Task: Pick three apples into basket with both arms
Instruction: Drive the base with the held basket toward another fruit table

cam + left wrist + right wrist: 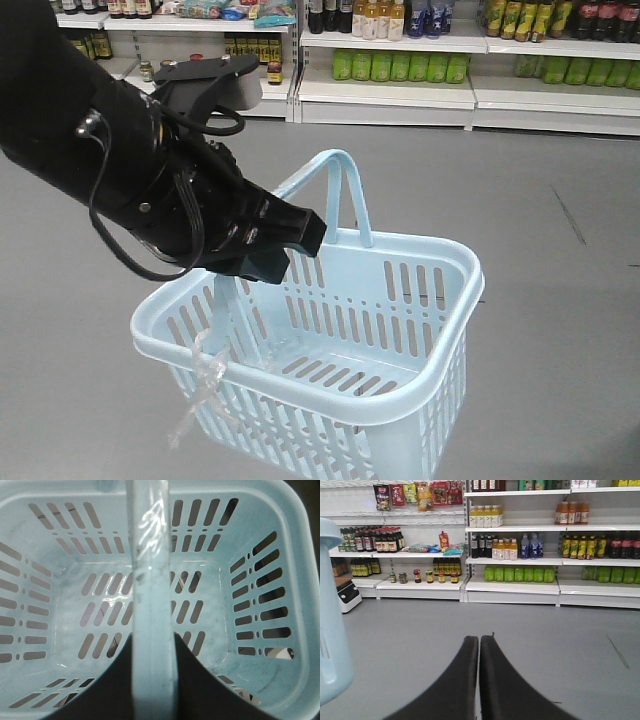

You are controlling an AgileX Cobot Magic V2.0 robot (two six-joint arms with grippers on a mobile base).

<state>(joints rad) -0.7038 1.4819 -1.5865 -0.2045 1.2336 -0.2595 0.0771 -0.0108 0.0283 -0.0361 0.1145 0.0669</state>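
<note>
Basket point(350, 398) hangs in the air over the grey floor point(560, 330), carried by its swing handle point(345, 190), and the left wrist view shows the slotted bottom bare, with no apples in it or anywhere else in the three views. The left gripper point(280, 245) is clamped on that handle, one dark finger point(112, 685) on each side of the pale bar point(152, 630). The right gripper point(479, 640) has its fingers point(460, 680) pressed together on nothing and faces the shelves point(510, 585), with a corner of the basket just at its left. The main risk, as I judge it, is the pinch on a smooth, narrow handle: the basket can swing or slide between the pads, and fruit dropped off-centre could tip it. The closed right fingers would push an apple away unless they part first. A white strip point(205, 385) dangling from the rim could snag on something.
</note>
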